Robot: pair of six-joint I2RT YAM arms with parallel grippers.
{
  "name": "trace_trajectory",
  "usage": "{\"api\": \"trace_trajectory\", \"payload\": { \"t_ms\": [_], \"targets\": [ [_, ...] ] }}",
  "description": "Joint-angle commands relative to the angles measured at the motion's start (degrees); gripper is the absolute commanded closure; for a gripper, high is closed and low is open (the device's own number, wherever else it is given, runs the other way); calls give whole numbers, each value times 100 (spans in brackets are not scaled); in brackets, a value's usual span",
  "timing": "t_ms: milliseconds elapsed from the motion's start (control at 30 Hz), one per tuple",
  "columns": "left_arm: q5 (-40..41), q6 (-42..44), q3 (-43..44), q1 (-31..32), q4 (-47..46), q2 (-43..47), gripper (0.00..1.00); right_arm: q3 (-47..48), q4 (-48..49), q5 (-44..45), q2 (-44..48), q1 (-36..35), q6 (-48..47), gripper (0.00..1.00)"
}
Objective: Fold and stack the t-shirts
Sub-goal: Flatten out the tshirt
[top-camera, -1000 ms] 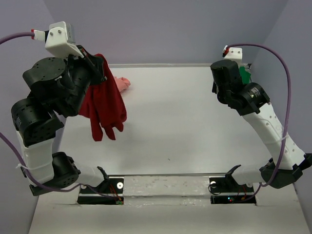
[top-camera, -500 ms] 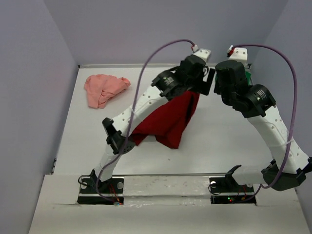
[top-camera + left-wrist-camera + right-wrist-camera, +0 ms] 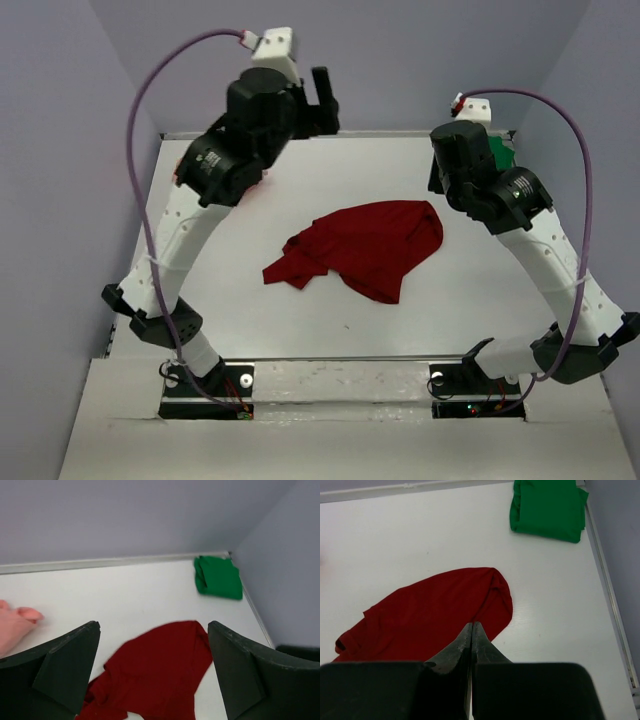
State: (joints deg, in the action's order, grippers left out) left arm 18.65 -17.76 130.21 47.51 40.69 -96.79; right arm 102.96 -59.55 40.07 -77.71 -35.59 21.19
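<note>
The dark red t-shirt point(image 3: 365, 248) lies crumpled and loose on the white table point(image 3: 300, 330), near the middle. My left gripper point(image 3: 154, 626) hangs high above it, jaws wide apart with nothing between them; its dark fingers point(image 3: 65, 670) frame the red cloth point(image 3: 155, 675) below. My right gripper point(image 3: 471, 626) is shut and empty, its tips pointing over the red t-shirt's point(image 3: 430, 615) right edge. The green t-shirt point(image 3: 547, 507) lies folded in the far right corner. The pink t-shirt point(image 3: 12, 627) shows only partly at the far left.
Grey-lilac walls point(image 3: 400, 60) close the table at the back and both sides. The left arm point(image 3: 190, 230) arches over the table's left part and hides the pink cloth in the top view. The green t-shirt point(image 3: 500, 152) is half hidden behind the right arm.
The left gripper opened and let go of the red t-shirt, which dropped onto the table's middle. The left arm swung back to the left and up. The right arm hardly moved.
</note>
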Motion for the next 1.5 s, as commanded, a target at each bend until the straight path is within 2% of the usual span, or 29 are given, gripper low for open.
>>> {"api": "trace_trajectory", "payload": {
  "t_ms": [0, 33, 67, 100, 133, 167, 200, 233, 367, 700, 867, 967, 1200, 1300, 1400, 1467],
  "targets": [
    [-27, -149, -487, -838, 18, -129, 3, 181, 119, -184, 212, -61, -1, 100],
    [-142, -105, -697, -1118, -34, -216, 16, 68, 154, -280, 326, -62, -10, 100],
    [-308, -61, -821, -1277, -130, -252, 18, 14, 180, -333, 379, -114, -36, 100],
    [-553, -26, -935, -1427, -349, -383, 44, -91, 172, -377, 458, -114, -36, 100],
    [-643, 9, -1023, -1568, -420, -489, 44, -92, 163, -378, 459, -114, -53, 100],
    [-757, 27, -1076, -1699, -465, -620, 59, -144, 154, -395, 476, -114, -71, 100],
    [-854, 79, -1042, -1971, -483, -769, 95, -153, 111, -360, 468, -167, -71, 100],
    [-846, 97, -1007, -2069, -500, -1075, 100, -162, 145, -360, 476, -167, -115, 100],
    [-1056, 220, -936, -2465, -754, -1649, 100, -223, 207, -430, 494, -167, -255, 100],
    [-1593, 299, 153, -3528, -210, -2924, 100, 23, 57, -325, 476, -167, -396, 100],
    [-1838, 370, 39, -3827, -167, -3056, 100, 49, 31, -360, 353, -167, -387, 100],
    [-2340, 387, -48, -3977, -140, -3065, 100, 58, 145, -421, 310, -167, -414, 100],
    [-3208, 431, -1489, -3889, -728, -2283, 100, 93, 277, -737, -156, -167, -466, 100],
    [-3263, 466, -1683, -3907, -555, -2335, 100, 180, 242, -764, -235, -167, -467, 100],
    [-3096, 527, -1421, -3916, 6, -2642, 100, 233, 242, -747, -279, -167, -528, 100],
    [-3017, 519, -1647, -3916, -60, -2678, 100, 286, 216, -720, -297, -167, -546, 100]
  ]
}}
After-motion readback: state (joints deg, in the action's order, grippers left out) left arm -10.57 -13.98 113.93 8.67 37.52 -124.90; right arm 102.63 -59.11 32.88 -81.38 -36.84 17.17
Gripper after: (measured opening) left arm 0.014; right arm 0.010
